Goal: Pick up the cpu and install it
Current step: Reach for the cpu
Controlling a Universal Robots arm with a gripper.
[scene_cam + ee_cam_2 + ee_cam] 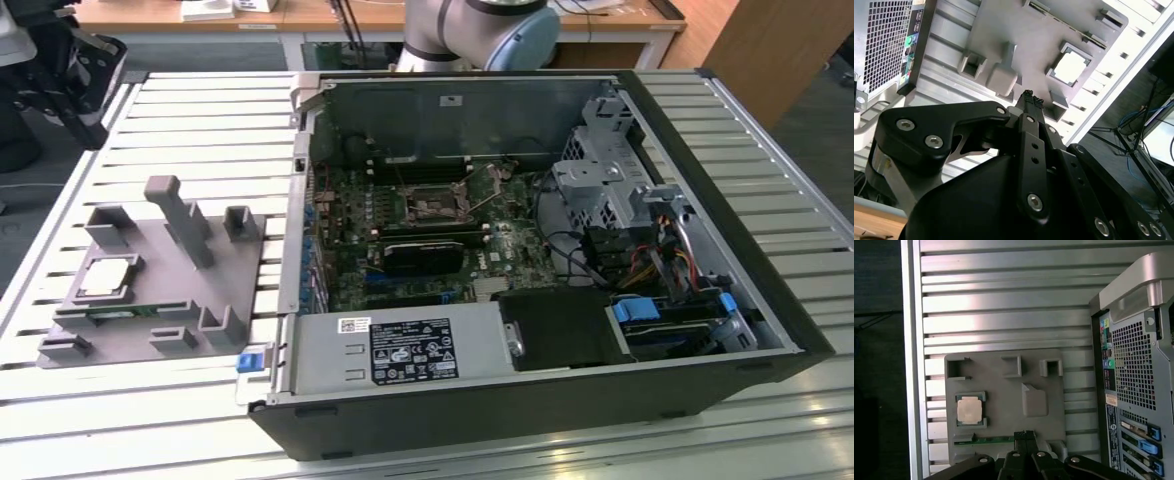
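Nearest the wrist cameras, the end effector (1024, 434) has its black fingertips (1029, 96) pressed together with nothing between them, so it is closed and empty. It hangs above the near edge of a grey holder tray (1004, 375), high over the long green memory stick (985, 440) slotted along that edge. A little further in on the same tray, the cpu (970, 410) lies flat in its own square pocket, silver top up, well below the fingertips and clear of them. The tray rests on the slatted metal worktop (1004, 300), just beside the open computer case (534, 410). Deeper inside the case, in the exterior view, the dark metal-framed socket (434, 207) sits on the motherboard. Judging by this, the task has barely begun: the chip is not yet grasped, and both pick-up and installation remain.
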